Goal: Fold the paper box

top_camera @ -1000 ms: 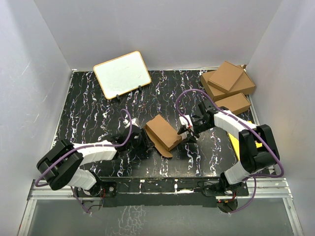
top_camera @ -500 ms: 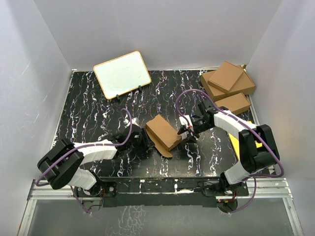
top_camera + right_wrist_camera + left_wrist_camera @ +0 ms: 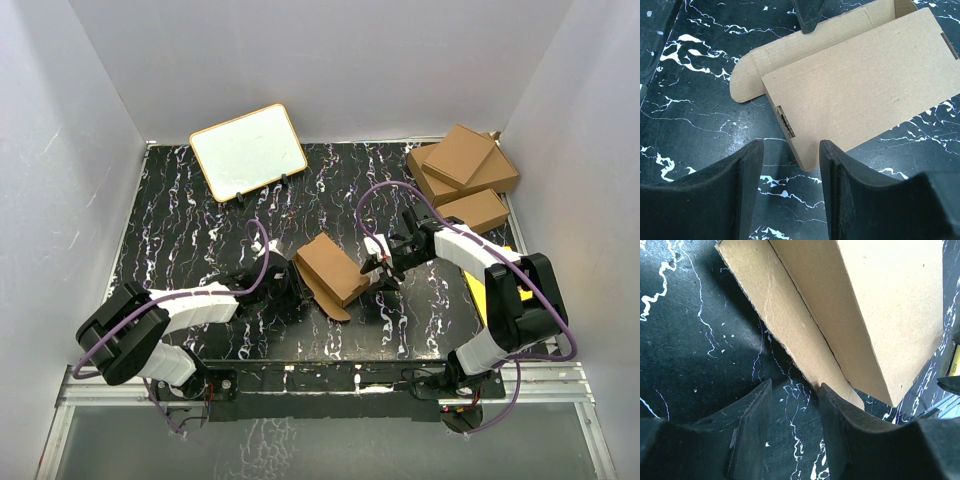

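Sitting between half-open, empty left gripper (image 3: 794, 390) and right gripper (image 3: 790, 146), paper box (image 3: 335, 268) maybe touches left.

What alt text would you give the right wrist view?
A partly folded brown paper box lies on the black marbled table beyond the right arm's two black fingers, which stand apart, the box's near corner showing in the gap. A rounded flap lies flat beside it.

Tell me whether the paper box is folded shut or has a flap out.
Not shut: the paper box forms a block, but one long flap with a rounded end lies flat on the table.
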`<act>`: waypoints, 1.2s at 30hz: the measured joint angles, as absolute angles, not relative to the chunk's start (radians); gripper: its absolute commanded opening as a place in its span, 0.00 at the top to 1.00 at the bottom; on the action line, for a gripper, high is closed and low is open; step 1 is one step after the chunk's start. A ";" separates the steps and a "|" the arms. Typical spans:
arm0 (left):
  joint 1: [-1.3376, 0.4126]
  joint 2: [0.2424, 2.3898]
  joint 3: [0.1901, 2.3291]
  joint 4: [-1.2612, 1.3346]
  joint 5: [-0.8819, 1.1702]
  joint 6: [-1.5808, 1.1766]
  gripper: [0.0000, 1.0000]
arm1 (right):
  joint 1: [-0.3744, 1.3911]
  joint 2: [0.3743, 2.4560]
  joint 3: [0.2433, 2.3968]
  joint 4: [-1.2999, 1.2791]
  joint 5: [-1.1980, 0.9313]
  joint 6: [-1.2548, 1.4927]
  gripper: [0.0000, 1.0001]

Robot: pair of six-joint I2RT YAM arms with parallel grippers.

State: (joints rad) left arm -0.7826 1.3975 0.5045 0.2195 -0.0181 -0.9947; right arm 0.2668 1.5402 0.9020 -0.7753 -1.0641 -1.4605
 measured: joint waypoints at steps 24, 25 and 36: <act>-0.782 1.015 0.489 0.132 0.009 -0.853 0.55 | 0.267 1.536 0.902 -0.789 -1.065 -1.460 0.46; -0.782 0.995 0.480 0.149 0.019 -0.830 0.54 | 0.266 1.535 0.902 -0.791 -1.065 -1.460 0.46; -0.906 0.961 0.381 0.510 0.162 -0.455 0.48 | 0.203 1.529 0.939 -0.877 -1.112 -1.467 0.46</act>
